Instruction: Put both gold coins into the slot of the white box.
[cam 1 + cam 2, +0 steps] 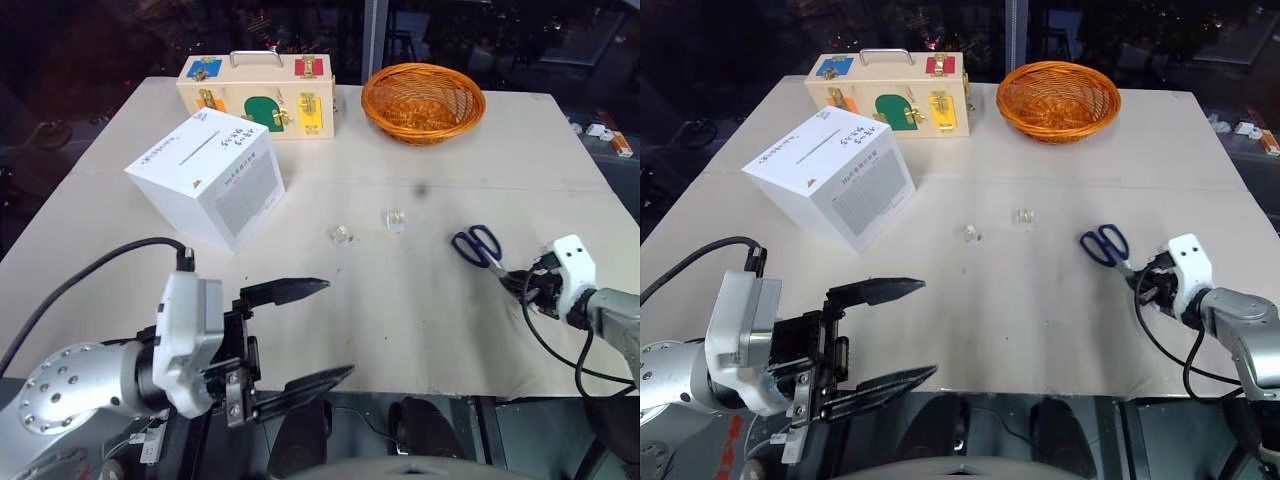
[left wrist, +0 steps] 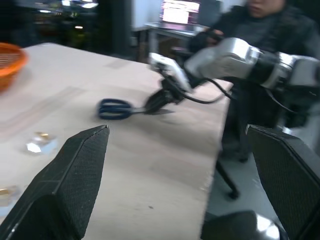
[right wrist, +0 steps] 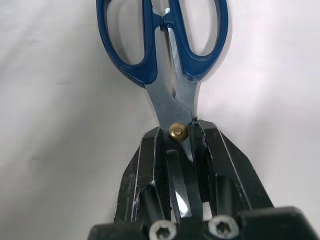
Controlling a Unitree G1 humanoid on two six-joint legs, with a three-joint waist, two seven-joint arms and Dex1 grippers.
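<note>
Two small glassy gold coins [image 1: 342,234] [image 1: 396,221] lie apart on the beige table, right of the white box [image 1: 205,178]. The box stands at the left, its dark slot [image 1: 200,148] on the top face. My left gripper [image 1: 335,328] hangs open over the table's front edge, nothing between its fingers [image 2: 75,175]. My right gripper [image 1: 515,280] is at the right edge, shut on the blades of blue-handled scissors [image 1: 478,245]. In the right wrist view the scissors [image 3: 165,60] stick out from between the fingers [image 3: 145,165], handles away from me.
A flat wooden case [image 1: 258,95] with coloured latches and an orange wicker basket [image 1: 423,102] stand along the table's far edge. A person [image 2: 270,20] in dark clothes is behind my right arm in the left wrist view.
</note>
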